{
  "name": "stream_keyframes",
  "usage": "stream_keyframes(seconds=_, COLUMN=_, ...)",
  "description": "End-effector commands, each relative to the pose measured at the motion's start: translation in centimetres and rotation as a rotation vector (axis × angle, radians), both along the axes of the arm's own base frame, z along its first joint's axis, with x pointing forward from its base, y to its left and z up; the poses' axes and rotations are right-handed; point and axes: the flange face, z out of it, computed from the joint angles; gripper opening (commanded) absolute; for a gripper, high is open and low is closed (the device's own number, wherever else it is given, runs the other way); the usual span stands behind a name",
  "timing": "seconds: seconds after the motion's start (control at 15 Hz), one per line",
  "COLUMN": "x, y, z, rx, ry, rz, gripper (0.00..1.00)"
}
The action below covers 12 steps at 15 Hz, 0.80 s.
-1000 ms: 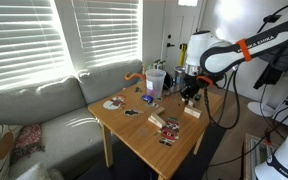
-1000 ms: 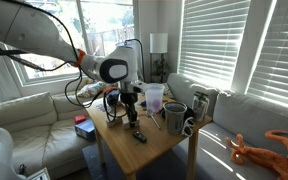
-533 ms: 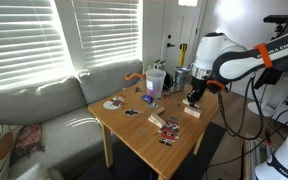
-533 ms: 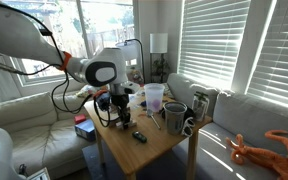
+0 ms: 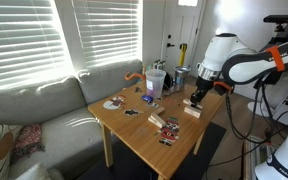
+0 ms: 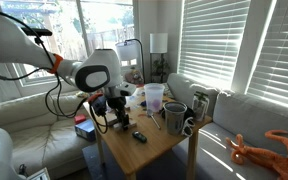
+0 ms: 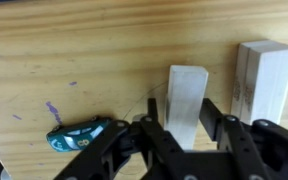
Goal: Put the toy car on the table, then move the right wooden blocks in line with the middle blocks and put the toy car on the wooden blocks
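Wooden block btwn gripper fingers

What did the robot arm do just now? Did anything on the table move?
The arm turned the gripper slightly and shifted it a little sideways, low over the table. In the wrist view it now straddles a wooden block; no grip is clear. The cups stayed put.

Two pale wooden blocks, one small teal item, one light-wood table (wrist view's count only)
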Motion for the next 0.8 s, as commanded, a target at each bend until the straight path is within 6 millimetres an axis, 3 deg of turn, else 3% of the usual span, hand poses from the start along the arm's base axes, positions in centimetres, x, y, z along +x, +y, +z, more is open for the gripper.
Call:
stream_keyframes(seconds=0.0, x=-0.40, y=-0.91, z=1.02, rx=0.029, ry=-0.074, rz=0.019, gripper=0.80)
stream_keyframes(seconds=0.07, x=-0.20, y=-1.10, z=1.26, rx=0.034, ry=-0.085, rz=0.024, gripper=0.88)
stream_keyframes(seconds=0.27, x=0.10, y=-1.37, z=1.19, rx=0.043, ry=-0.090, rz=0.039, gripper=0.75)
stream_keyframes(seconds=0.33, x=0.11, y=-1.44, z=1.15, rx=0.046, ry=-0.087, rz=0.041, gripper=0.56)
stream_keyframes(seconds=0.73, x=0.04, y=-1.75, z=1.43, rx=0.061, ry=-0.085, rz=0.029, gripper=0.13)
